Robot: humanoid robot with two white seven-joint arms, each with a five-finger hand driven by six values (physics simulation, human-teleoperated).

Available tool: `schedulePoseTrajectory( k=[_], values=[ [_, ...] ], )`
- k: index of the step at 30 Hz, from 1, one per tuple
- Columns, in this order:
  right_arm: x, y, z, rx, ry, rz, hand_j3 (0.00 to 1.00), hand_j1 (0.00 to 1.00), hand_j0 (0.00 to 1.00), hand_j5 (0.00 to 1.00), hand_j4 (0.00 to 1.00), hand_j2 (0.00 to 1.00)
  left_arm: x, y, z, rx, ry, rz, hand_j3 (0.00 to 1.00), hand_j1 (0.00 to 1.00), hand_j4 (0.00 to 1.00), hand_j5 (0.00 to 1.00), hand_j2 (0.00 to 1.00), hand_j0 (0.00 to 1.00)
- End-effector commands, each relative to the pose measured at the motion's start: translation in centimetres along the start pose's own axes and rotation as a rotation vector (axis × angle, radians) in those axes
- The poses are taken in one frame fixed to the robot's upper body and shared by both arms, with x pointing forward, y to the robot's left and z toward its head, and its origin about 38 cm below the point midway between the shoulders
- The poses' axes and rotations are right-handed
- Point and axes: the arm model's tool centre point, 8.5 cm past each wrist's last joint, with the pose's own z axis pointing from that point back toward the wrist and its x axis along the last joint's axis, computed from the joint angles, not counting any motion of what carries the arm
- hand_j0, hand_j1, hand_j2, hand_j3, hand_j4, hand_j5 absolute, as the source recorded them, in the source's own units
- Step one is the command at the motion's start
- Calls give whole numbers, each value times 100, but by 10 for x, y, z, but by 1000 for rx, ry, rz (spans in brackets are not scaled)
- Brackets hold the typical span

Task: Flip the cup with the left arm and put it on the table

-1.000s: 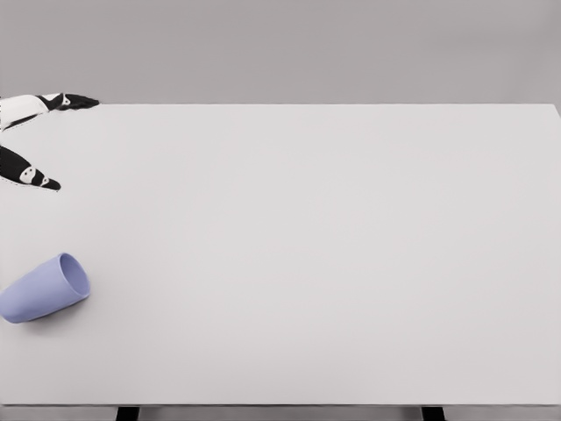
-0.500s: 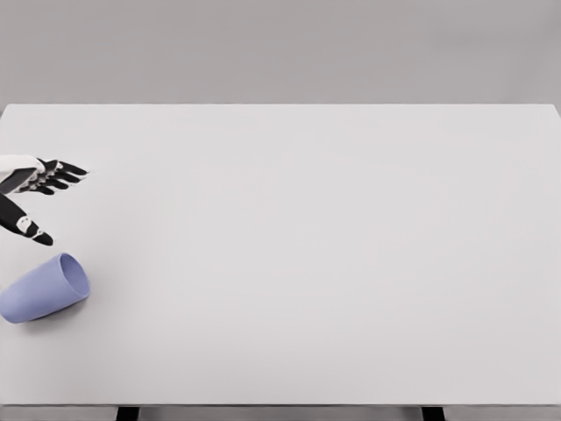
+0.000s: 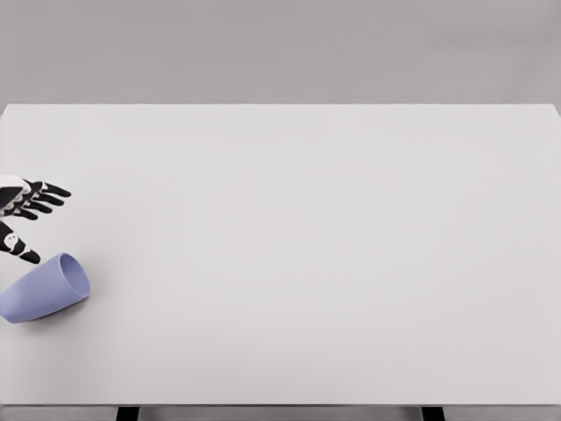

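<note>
Your left hand point(image 3: 24, 215), fingers spread and holding nothing, sits just above the cup point(image 3: 44, 288). The cup lies on its side on the table point(image 3: 307, 246), mouth pointing right and slightly away from you.

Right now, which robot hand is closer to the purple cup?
Left. The left hand hovers just above and behind the cup, fingers spread, not touching it. The right hand isn't in the picture at all.
</note>
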Motion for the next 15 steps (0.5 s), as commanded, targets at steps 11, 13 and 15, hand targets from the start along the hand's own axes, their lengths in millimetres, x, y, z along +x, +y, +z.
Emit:
schedulePoseTrajectory(
  k=[11,13,15],
  values=[
    [0,0,0,0,1,-2,100,100,100,100,100,100,-3,0,2,1,10,2,100,100,100,100,100,100],
    [0,0,0,0,1,0,100,100,100,100,100,100,-3,0,2,1,10,2,100,100,100,100,100,100],
    [0,0,0,0,0,1,100,100,100,100,100,100,-3,0,2,1,10,2,100,100,100,100,100,100]
  ],
)
